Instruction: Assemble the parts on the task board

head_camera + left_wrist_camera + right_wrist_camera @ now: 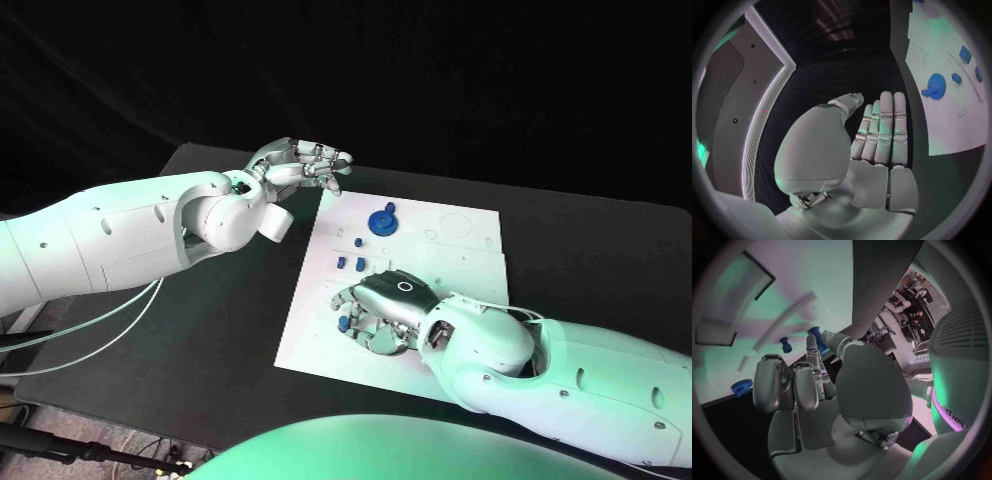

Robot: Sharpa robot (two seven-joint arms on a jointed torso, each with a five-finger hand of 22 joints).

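Observation:
The white task board [464, 262] lies mid-table. A round blue gear-like part [382, 221] [935, 85] sits near its far edge, with two small blue parts [351, 263] closer in. My right hand [379, 311] [811, 385] is low over the board's near left area, fingers pointing down. It pinches a small blue part [819, 337] [343, 324] between thumb and a finger, and another blue peg [786, 344] stands on the board just beyond. My left hand [302, 165] [879, 135] is raised off the board's far left corner, its fingers straight and side by side, holding nothing.
The black table [216, 300] surrounds the board, with bare surface left of it under my left arm. The board's right half shows only faint outlines and recesses [459, 226]. My right forearm [577, 370] covers the table's near right corner.

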